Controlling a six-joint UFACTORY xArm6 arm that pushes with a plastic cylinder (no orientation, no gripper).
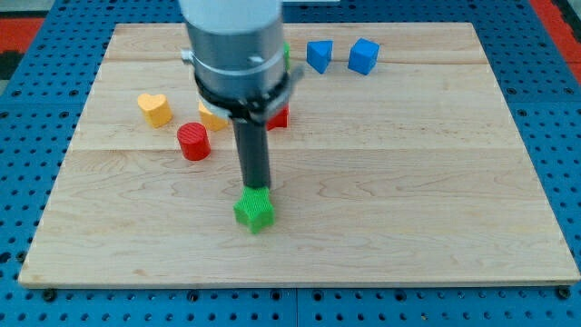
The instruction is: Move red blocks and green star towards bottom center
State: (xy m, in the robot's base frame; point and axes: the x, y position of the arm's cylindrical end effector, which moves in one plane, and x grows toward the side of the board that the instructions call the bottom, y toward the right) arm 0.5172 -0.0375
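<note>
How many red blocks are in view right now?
2. The red cylinder sits left of centre, right of and below the yellow heart. The red star is mostly hidden behind the arm, only its edge showing. More could be hidden there.

No writing, label, brand, number or sign can be read anywhere in the view, neither on the wooden worktop (408, 182), nor on the coloured blocks, nor on the arm above them.
</note>
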